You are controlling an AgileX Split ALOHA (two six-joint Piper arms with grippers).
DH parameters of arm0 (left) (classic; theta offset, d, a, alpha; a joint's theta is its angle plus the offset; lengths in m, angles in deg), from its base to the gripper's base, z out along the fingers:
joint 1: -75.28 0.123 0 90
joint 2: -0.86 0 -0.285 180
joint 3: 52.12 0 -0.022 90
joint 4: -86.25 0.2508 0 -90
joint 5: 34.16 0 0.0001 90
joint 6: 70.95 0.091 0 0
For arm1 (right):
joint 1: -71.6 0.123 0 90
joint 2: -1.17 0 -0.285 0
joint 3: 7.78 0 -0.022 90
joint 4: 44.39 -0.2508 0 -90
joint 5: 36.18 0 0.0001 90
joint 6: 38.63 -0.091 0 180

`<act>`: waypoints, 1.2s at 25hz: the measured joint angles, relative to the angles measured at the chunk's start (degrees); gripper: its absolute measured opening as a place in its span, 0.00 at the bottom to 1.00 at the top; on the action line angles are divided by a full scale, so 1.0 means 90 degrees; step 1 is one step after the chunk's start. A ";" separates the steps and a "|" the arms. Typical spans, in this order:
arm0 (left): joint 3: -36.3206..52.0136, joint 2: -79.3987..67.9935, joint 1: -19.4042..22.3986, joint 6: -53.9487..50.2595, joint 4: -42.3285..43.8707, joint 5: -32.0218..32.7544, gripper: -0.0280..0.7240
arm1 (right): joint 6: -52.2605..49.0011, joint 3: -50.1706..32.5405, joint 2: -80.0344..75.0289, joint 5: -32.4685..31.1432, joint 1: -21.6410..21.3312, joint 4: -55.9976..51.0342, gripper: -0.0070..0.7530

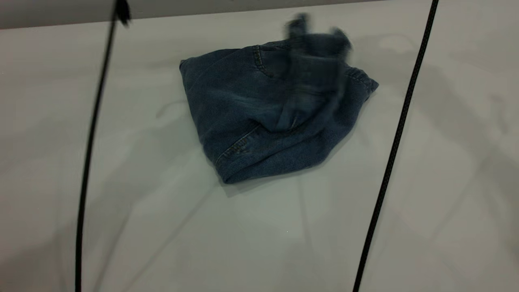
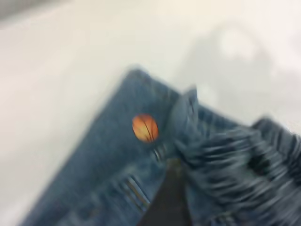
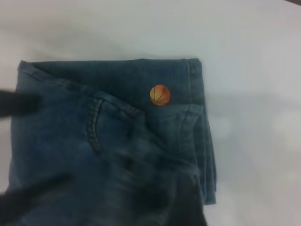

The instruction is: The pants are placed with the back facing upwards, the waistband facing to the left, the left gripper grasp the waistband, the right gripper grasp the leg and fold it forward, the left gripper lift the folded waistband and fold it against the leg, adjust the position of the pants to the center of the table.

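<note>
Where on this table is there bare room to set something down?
The table is bare in front of the folded pants, between the two black cables, and outside each cable. It is crowded only at the pants' far right, where a blurred part of the denim stands up.

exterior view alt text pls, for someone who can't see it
Folded blue denim pants lie in a rough wedge on a white table, toward the far side. A dark, motion-blurred bunch of the denim stands up at their far right part. Two thin black cables cross the view top to bottom, one on each side.
</note>
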 joint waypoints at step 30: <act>0.0012 0.2953 0.0843 -0.0148 0.0486 0.1172 0.79 | -0.0167 -0.0565 -0.2318 0.0532 0.2039 0.1558 0.60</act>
